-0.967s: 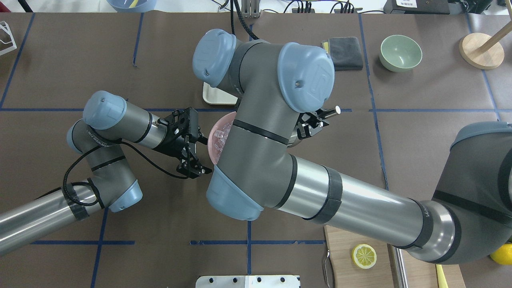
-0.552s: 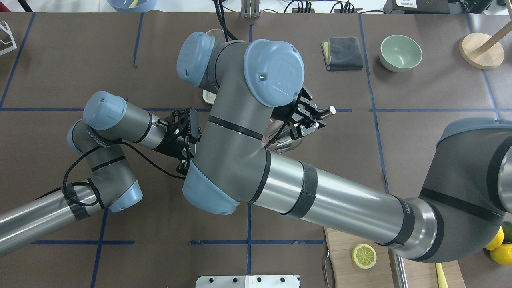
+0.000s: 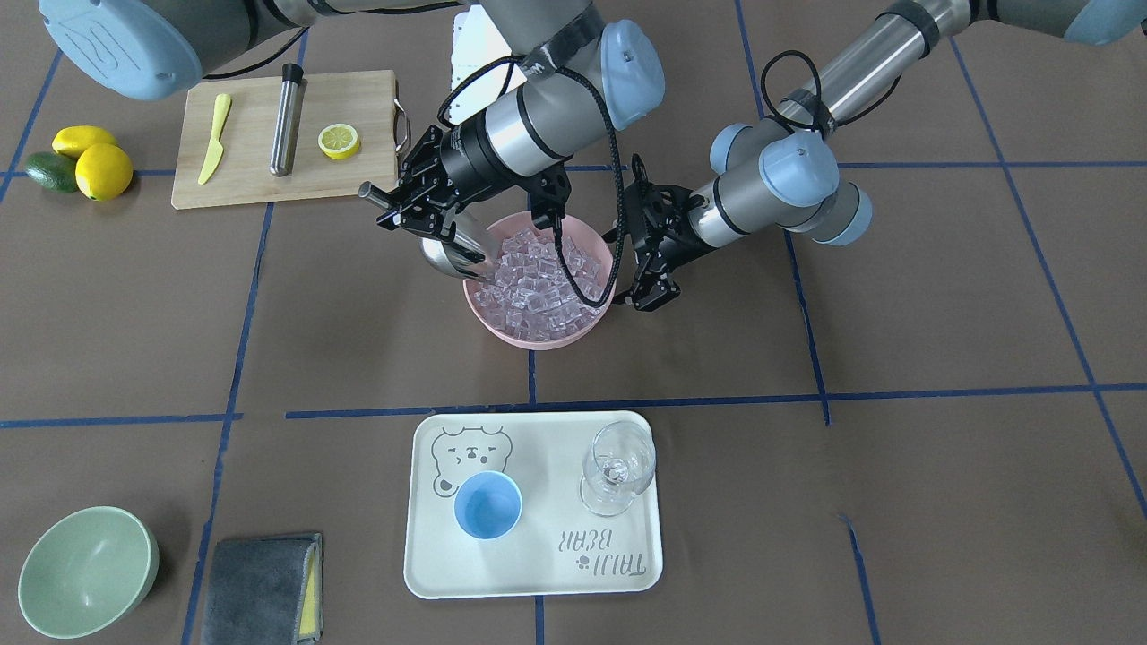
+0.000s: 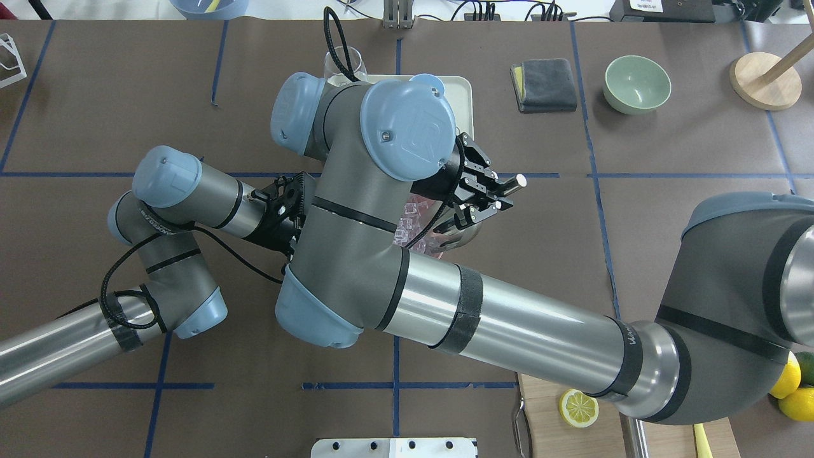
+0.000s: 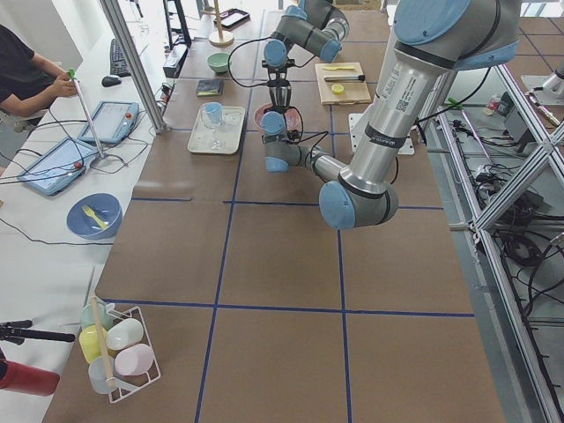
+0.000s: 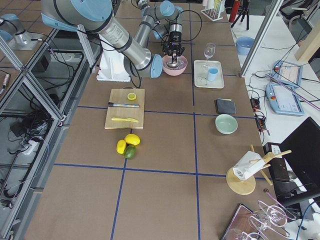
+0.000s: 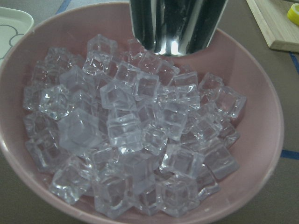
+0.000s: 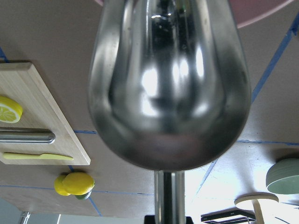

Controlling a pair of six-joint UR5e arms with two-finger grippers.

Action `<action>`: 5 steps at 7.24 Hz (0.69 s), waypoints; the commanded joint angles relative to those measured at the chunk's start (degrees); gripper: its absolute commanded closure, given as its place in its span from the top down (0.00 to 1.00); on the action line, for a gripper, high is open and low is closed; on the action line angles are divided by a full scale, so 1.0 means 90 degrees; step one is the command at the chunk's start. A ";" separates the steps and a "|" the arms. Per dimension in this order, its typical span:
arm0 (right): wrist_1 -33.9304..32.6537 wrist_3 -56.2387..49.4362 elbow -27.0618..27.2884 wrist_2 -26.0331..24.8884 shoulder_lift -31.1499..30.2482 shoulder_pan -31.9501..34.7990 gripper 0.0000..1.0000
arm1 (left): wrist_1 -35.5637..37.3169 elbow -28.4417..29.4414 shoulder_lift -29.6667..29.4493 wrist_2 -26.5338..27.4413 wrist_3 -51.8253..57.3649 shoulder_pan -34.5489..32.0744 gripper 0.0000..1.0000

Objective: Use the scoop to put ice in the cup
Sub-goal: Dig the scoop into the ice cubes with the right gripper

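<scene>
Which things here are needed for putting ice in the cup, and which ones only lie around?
Needed: scoop, held by the right gripper; ice in the pink bowl; cup.
Only lying around: wine glass, green bowl, grey cloth, cutting board, lemons.

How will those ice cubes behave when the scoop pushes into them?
Probably slippery: the ice looks smooth and glassy. Heaped loose in the pink bowl, the cubes will likely slide and tumble away from the scoop rather than stay put.
</scene>
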 commanded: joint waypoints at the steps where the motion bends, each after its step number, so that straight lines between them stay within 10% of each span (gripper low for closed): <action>1: 0.0039 0.0000 -0.0014 -0.0012 -0.0034 -0.0078 0.00 | -0.0010 0.0019 0.0004 0.0000 0.0000 0.0002 1.00; 5: 0.0682 0.0001 -0.0160 -0.0012 -0.0258 -0.0215 0.00 | -0.0049 0.0107 0.0014 0.0000 0.0000 0.0002 1.00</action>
